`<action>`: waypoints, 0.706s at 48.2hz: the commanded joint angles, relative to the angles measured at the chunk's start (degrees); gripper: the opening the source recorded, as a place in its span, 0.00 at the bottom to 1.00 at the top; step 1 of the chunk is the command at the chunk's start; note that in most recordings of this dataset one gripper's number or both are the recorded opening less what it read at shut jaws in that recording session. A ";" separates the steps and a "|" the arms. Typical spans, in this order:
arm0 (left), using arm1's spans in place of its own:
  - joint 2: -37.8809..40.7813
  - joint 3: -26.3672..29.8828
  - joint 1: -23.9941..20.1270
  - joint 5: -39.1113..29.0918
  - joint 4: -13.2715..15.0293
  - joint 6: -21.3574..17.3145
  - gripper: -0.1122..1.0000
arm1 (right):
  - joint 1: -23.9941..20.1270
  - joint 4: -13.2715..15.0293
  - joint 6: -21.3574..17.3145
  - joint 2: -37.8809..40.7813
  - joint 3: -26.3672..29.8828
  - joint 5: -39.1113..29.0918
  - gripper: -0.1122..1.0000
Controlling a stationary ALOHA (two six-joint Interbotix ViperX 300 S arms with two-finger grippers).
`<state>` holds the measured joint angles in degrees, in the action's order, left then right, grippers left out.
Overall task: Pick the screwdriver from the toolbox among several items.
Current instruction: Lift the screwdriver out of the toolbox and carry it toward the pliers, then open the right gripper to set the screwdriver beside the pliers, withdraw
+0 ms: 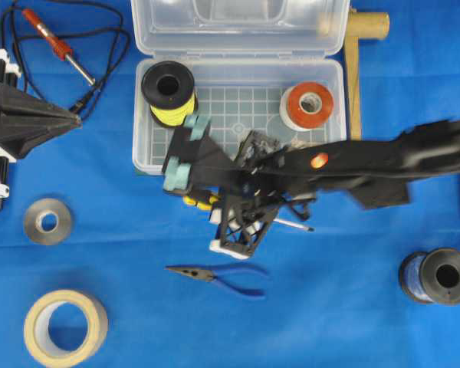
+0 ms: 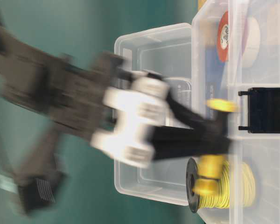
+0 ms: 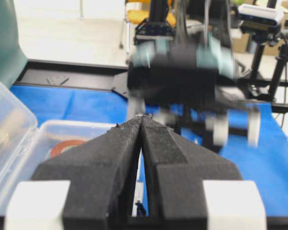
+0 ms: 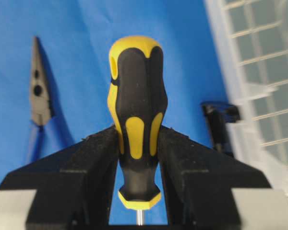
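Observation:
My right gripper (image 1: 202,201) reaches across from the right and is shut on the screwdriver (image 4: 137,110), gripping its yellow-and-black handle. The handle (image 1: 199,201) hangs over the blue cloth just in front of the toolbox (image 1: 146,153), and the thin shaft (image 1: 295,225) points right. The clear toolbox stands open and holds a black spool of yellow wire (image 1: 167,92) and a red-and-white tape roll (image 1: 308,105). My left gripper (image 1: 70,119) is shut and empty at the far left, its tips (image 3: 142,117) together. The tan block is partly visible in the box.
Blue-handled pliers (image 1: 218,274) lie on the cloth below the held screwdriver. A red soldering iron (image 1: 57,46) with a black cord lies at the top left. There is a grey roll (image 1: 47,221), a tan tape roll (image 1: 65,326), a blue-wire spool (image 1: 437,276) and a wooden mallet (image 1: 360,46).

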<state>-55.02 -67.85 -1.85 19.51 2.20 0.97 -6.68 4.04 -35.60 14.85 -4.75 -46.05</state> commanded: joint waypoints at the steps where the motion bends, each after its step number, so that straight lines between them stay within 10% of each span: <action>1: 0.18 0.70 -0.18 0.44 0.09 0.09 0.10 | -1.23 0.18 -0.79 1.76 1.93 1.14 0.33; 34: 0.18 0.44 -0.18 0.44 0.18 0.09 0.10 | -3.87 -0.97 -1.32 10.90 3.08 10.55 0.33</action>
<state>-55.11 -67.94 -1.93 19.51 2.20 0.97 -10.55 3.08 -36.91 26.98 -2.64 -35.60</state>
